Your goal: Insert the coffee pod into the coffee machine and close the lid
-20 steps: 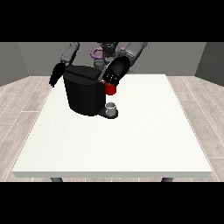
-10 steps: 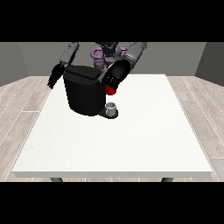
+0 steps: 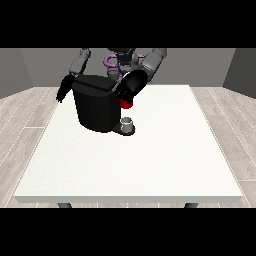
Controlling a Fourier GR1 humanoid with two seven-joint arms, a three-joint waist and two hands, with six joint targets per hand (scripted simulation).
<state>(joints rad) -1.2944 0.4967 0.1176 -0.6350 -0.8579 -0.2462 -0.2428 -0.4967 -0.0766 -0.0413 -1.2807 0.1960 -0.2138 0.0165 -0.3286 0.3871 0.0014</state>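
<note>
The black coffee machine point(image 3: 96, 107) stands on the white table point(image 3: 150, 160) at its far left part. The hand at the view's right point(image 3: 131, 86) lies against the machine's upper right edge, just above a red thing at the machine point(image 3: 127, 103). A small grey thing point(image 3: 128, 123) sits on the machine's base below that. The hand at the view's left point(image 3: 63, 92) hangs beside the machine's left side with straight fingers pointing down and holds nothing. I cannot tell whether the lid is up or down.
The robot's torso point(image 3: 121, 61) stands behind the machine at the table's far edge. The table's white top stretches from the machine towards the camera and to the right. Grey wooden floor surrounds the table.
The hand at the view's right has shifted slightly along the machine's upper right edge. The hand at the view's left and the machine look the same.
</note>
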